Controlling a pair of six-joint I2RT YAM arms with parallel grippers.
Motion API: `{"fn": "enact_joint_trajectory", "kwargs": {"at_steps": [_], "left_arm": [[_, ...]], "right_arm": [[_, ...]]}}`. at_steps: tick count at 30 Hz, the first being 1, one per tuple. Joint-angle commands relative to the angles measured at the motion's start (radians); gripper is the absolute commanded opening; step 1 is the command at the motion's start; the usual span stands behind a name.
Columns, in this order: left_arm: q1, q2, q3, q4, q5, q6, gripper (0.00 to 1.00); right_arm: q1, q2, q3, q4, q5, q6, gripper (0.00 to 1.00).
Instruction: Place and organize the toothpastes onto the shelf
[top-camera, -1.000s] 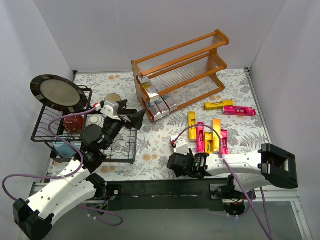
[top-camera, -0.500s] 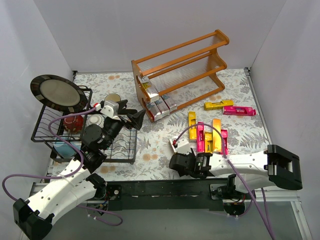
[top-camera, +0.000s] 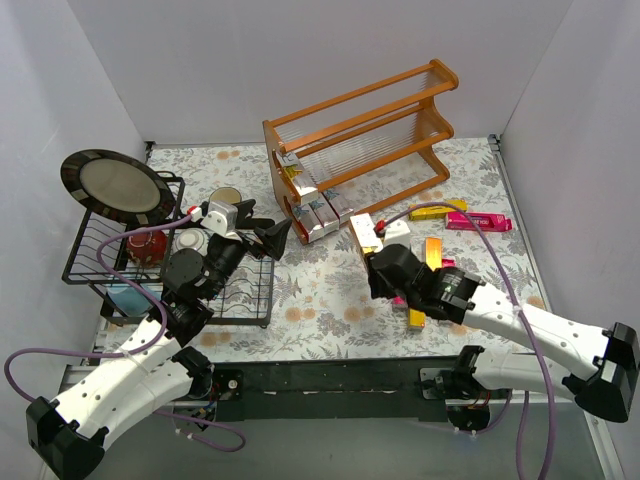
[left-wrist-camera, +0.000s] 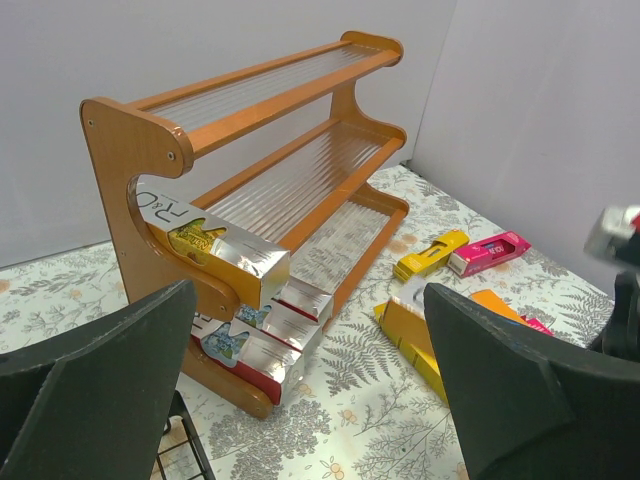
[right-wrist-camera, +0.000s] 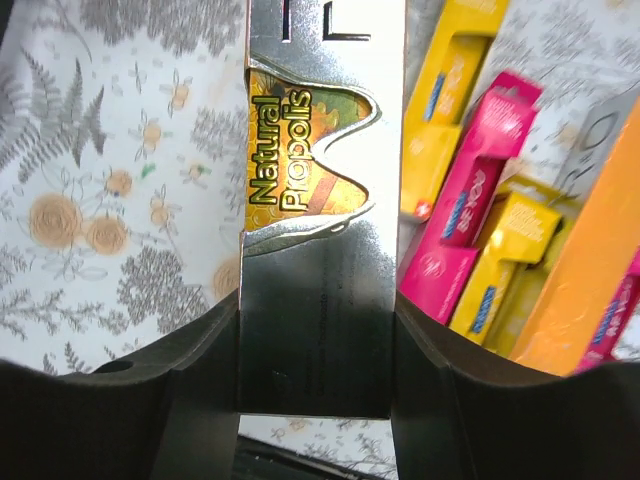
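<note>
Toothpaste (right-wrist-camera: 320, 250) between right jaws, near shelf (left-wrist-camera: 118, 160)

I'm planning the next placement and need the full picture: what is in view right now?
shelf: one, orange-brown wood, three tiers, back of the table.
shelved cartons: at least four, silver, left end of the middle and bottom tiers.
held carton: one, silver, in front of the shelf.
loose cartons: several, magenta and yellow, on the table right of the held carton, some hidden by the right arm.
dish rack: one, black wire, left side.
plate: one, dark, standing in the dish rack.
left gripper: open, empty, facing the shelf.
right gripper: shut on the held carton.
</note>
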Motion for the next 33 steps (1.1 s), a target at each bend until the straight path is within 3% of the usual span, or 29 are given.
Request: {"fn": "enact_joint_trajectory", "kwargs": {"at_steps": [1,14,22,33], "left_arm": [[0.006,-0.013,0.027,-0.007,0.01,0.004,0.98],[0.006,-0.025,0.025,-0.009,0.004,0.012,0.98],[0.006,-0.022,0.024,-0.006,-0.008,0.025,0.98],[0.006,-0.018,0.022,-0.004,-0.003,0.028,0.98]], "right_arm": [[-0.107,-0.028,0.107,0.084,-0.041,-0.189,0.38],[-0.399,0.266,0.426,0.257,-0.254,-0.46,0.38],[-0.439,0.514,0.633,0.346,-0.363,-0.536,0.38],[-0.447,0.772,0.884,0.345,-0.461,-0.501,0.39]]}}
